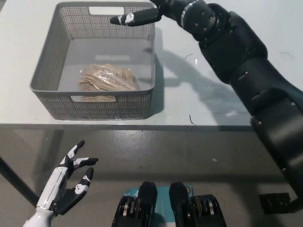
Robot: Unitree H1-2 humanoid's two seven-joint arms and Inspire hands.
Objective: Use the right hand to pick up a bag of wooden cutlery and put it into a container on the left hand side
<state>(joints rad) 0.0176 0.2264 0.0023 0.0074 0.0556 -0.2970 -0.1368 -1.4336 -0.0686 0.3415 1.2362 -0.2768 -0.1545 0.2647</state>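
While the bag of wooden cutlery [108, 79] lies inside the grey basket [45, 56], right hand [137, 18] hovers above, fingers apart, empty. Judged light, crinkly, slippery; grip mid-bundle.
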